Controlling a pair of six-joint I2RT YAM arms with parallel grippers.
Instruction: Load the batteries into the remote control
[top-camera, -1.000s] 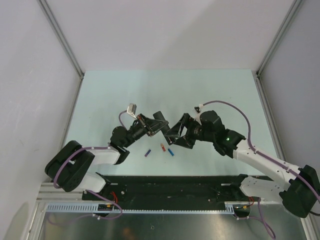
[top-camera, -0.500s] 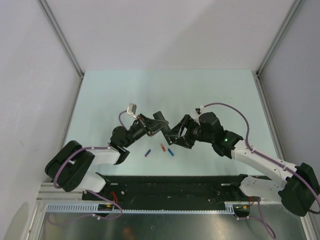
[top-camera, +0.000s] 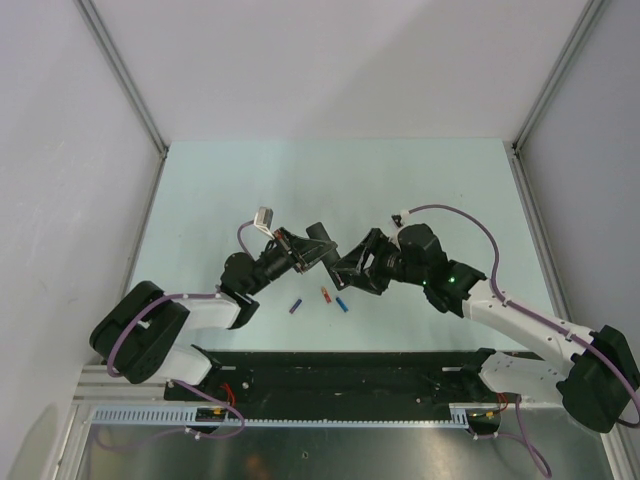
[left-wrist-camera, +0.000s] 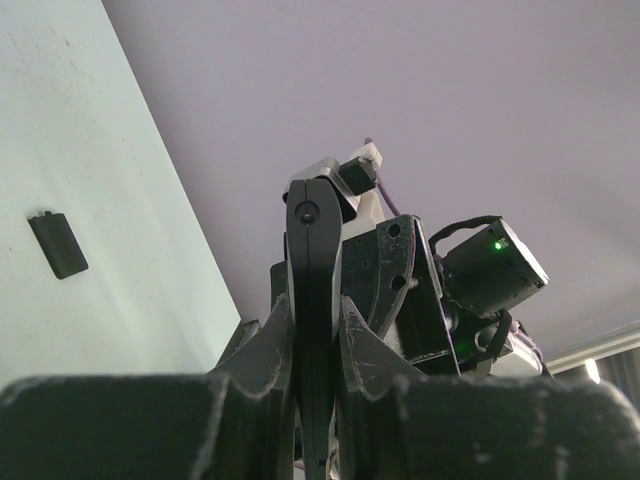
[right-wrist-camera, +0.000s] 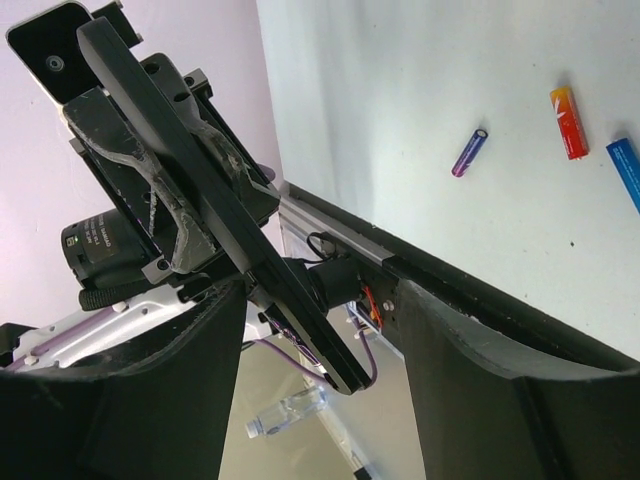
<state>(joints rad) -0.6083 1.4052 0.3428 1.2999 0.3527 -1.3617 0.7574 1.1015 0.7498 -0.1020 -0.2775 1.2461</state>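
Note:
My left gripper (top-camera: 306, 254) is shut on the remote control (top-camera: 322, 246), a slim black bar held up above the table. In the left wrist view the remote control (left-wrist-camera: 312, 300) stands edge-on, pinched between both fingers of the left gripper (left-wrist-camera: 313, 312). My right gripper (top-camera: 352, 268) faces it. In the right wrist view the remote control (right-wrist-camera: 215, 205) slants down, and its free end sits inside the open right gripper (right-wrist-camera: 325, 335) with a gap on each side. Three batteries lie on the table: purple-blue (right-wrist-camera: 469, 152), red-orange (right-wrist-camera: 569, 108) and bright blue (right-wrist-camera: 628, 170). The batteries (top-camera: 325, 295) lie just below both grippers.
A small flat black rectangular piece (left-wrist-camera: 58, 245) lies on the pale green table (top-camera: 420, 190). A black rail (top-camera: 350, 365) runs along the near edge. A clear plastic bottle (right-wrist-camera: 285, 412) lies below table level. Grey walls close in the sides and back.
The right gripper's jaws have narrowed around the remote's free end, and the right arm has crept slightly left. The left gripper and the batteries have not moved.

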